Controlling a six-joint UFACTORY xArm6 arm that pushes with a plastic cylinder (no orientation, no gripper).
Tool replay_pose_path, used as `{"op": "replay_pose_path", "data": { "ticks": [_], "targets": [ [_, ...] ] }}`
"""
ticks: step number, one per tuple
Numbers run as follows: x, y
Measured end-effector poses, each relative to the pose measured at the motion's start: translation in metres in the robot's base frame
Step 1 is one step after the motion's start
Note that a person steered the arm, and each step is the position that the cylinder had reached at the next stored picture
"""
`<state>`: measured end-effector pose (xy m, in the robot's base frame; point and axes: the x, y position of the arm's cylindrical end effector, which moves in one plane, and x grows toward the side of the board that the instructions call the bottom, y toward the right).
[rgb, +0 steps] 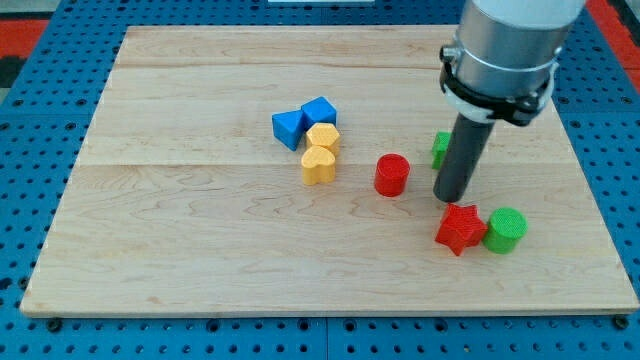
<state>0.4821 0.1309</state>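
Red star block touches green cylinder, just below my tip.

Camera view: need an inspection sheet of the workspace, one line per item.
Surface: wooden board, lying on a blue pegboard.
Things: my tip stands just above the red star, between the red cylinder on the view's left and a green block, partly hidden behind the rod. A green cylinder touches the red star's right side.
Clutter: a cluster left of centre: two blue blocks with a yellow block and a yellow heart below them.
Grippers: none; a dark rod under a grey cylindrical arm.
Cables: nothing seen.
Surroundings: red areas beyond the pegboard at the view's top corners.
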Motion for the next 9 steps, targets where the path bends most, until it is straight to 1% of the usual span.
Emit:
{"op": "replay_pose_path", "data": {
  "ticks": [1, 2, 3, 4, 5, 6, 7, 8, 9],
  "targets": [
    [0.028, -0.043],
    [0.021, -0.127],
    [-0.044, -0.217],
    [-0.094, -0.251],
    [-0.109, -0.254],
    [-0.112, -0.250],
    [-0.122, -0.210],
    [-0.130, -0.140],
    [-0.103, -0.133]
  ]
}}
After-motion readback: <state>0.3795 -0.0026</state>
